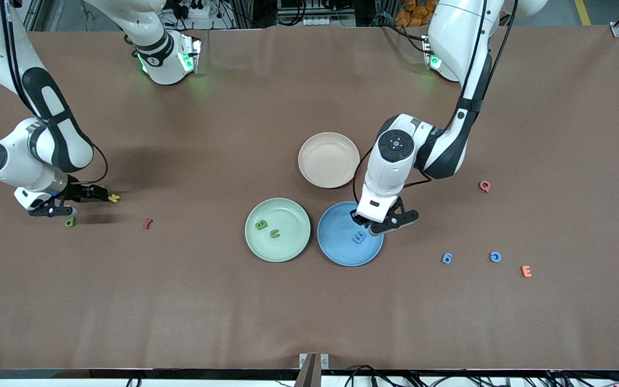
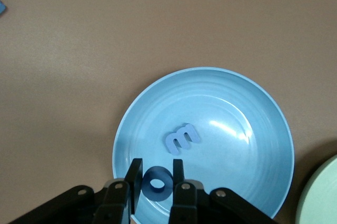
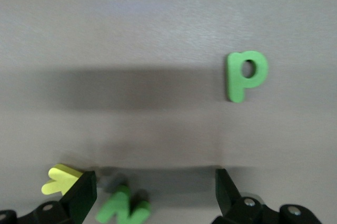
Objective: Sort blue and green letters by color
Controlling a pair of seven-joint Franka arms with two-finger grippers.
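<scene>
Blue letter (image 2: 156, 183) sits clenched in the left pincer (image 2: 157, 182) over the blue plate (image 1: 336, 247), lower centre of the front view; release low, clear of the letter (image 1: 359, 237) already there. Right pincer (image 3: 152, 195), spread wide, straddles a green letter (image 3: 124, 207) at lower left.

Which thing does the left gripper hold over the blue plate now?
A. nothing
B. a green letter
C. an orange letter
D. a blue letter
D: the left gripper is shut on a blue letter with a round hole, just over the rim of the blue plate.
</scene>
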